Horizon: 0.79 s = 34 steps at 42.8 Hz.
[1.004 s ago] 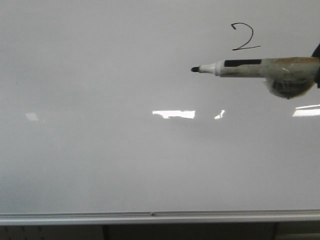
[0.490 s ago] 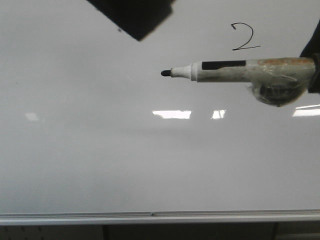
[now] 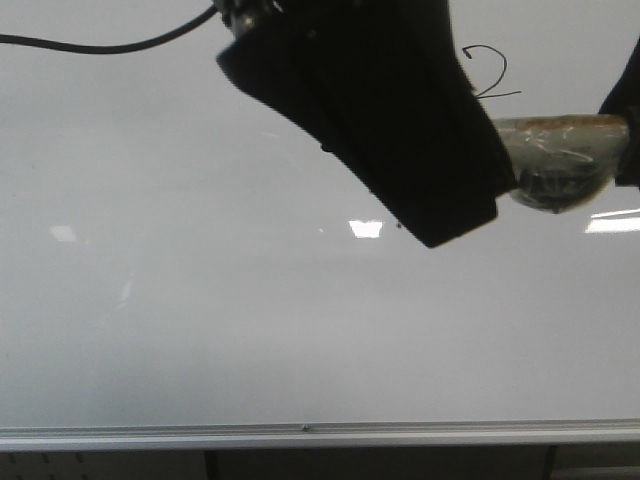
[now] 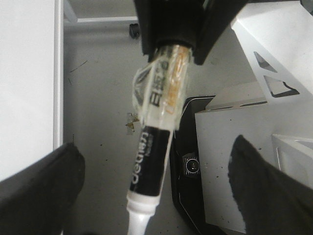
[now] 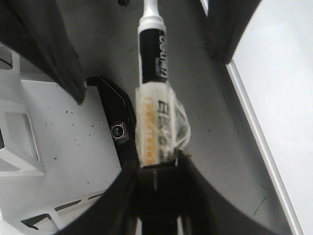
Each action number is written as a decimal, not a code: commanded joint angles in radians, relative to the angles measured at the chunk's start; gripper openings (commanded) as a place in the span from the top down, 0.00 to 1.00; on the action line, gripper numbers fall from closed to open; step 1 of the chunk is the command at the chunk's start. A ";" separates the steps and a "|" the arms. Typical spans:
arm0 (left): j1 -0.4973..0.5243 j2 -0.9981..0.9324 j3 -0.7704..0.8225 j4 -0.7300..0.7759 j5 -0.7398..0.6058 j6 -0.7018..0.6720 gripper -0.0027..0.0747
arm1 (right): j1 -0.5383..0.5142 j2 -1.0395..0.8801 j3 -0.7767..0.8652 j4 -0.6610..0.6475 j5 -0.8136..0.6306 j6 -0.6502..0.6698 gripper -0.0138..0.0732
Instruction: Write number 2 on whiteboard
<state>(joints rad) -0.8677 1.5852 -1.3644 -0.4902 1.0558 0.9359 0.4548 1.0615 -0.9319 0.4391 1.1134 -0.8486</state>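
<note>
The whiteboard (image 3: 200,330) fills the front view, with the number 2 (image 3: 492,75) drawn in black at its upper right, partly hidden by my left gripper. My right gripper (image 5: 159,171) is shut on the tape-wrapped end of a marker (image 3: 560,150), held level from the right edge. My left gripper (image 4: 151,196) is open, its black fingers (image 4: 39,191) on either side of the marker's (image 4: 149,161) black-labelled front part without touching it. In the front view this gripper (image 3: 400,130) reaches down from the top and covers the marker's front half.
A silver rail (image 3: 300,435) runs along the whiteboard's lower edge. A black cable (image 3: 100,45) trails at the upper left. Light glares (image 3: 366,228) lie on the board. Below, the wrist views show grey floor, a white frame (image 4: 234,147) and a black camera unit (image 4: 190,166).
The left gripper has come down from the top of the front view and now covers the marker's front half. The marker slid left a little, then held.
</note>
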 commanded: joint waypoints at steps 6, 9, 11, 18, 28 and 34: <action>-0.016 -0.032 -0.033 -0.042 -0.067 0.001 0.46 | 0.004 -0.018 -0.032 0.039 -0.033 -0.012 0.80; -0.016 -0.032 -0.033 -0.042 -0.067 0.001 0.55 | 0.004 -0.018 -0.032 0.039 -0.035 -0.012 0.80; -0.016 -0.032 -0.033 -0.042 -0.067 0.001 0.62 | 0.004 -0.018 -0.032 0.039 -0.036 -0.012 0.80; -0.016 -0.032 -0.033 -0.042 -0.067 0.001 0.80 | 0.004 -0.018 -0.032 0.039 -0.041 -0.012 0.80; -0.016 -0.032 -0.033 -0.042 -0.065 0.001 0.97 | 0.004 -0.018 -0.032 0.037 -0.045 -0.011 0.57; -0.016 -0.032 -0.033 -0.042 -0.065 -0.001 0.99 | 0.001 -0.018 -0.032 0.037 -0.044 -0.008 0.30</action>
<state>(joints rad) -0.8769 1.5893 -1.3644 -0.4908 1.0255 0.9480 0.4548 1.0615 -0.9319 0.4370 1.0948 -0.8563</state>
